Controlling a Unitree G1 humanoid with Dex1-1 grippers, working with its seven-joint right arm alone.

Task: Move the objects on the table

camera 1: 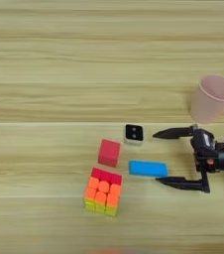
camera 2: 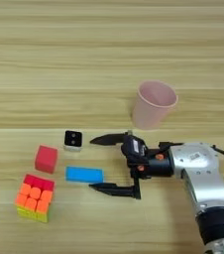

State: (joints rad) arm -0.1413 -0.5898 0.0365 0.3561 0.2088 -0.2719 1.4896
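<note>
Blue bar [camera 1: 148, 168] just left of spread-fingered hand [camera 1: 158, 157], grasping nothing, bare wooden table [camera 1: 59, 59] beyond.

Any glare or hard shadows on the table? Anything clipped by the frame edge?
Left eye view: light is even on the table, no glare spots, only faint soft shadows by the objects; the pink cup touches the right edge, and the arm behind the open right gripper is cut off there. Right eye view: same flat light; cup shows fully, silver forearm is cut off at the bottom right.
</note>
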